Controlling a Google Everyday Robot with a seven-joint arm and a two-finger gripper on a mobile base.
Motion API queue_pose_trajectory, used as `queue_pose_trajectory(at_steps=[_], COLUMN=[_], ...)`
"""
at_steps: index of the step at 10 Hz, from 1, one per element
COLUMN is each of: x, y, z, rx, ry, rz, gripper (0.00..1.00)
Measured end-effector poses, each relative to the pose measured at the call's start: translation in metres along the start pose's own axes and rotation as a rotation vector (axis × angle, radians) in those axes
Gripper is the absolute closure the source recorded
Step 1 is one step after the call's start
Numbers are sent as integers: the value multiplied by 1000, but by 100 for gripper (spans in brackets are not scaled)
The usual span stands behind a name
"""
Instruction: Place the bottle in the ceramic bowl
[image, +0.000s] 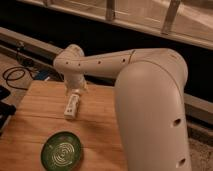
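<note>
— On the wooden table (30, 112), where's the bottle (72, 106)?
— Lying flat, well short of the ceramic bowl (62, 152) nearer the front edge
— And the gripper (76, 87)?
— High above the table, near the bottle's far end, likely to take it; its grip I cannot tell

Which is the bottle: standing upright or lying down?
Lying down: the bottle rests lengthwise on the wooden table, with the gripper high above the table, near its far end.
</note>
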Motion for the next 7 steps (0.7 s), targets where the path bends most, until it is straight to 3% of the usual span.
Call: queue_pose_trajectory(at_steps=[2, 5, 7], x=[3, -6, -9], y=[7, 46, 51], z=[22, 61, 86], rx=[-13, -59, -74], ry=[49, 126, 171], rz=[-16, -38, -38], gripper=[35, 35, 35])
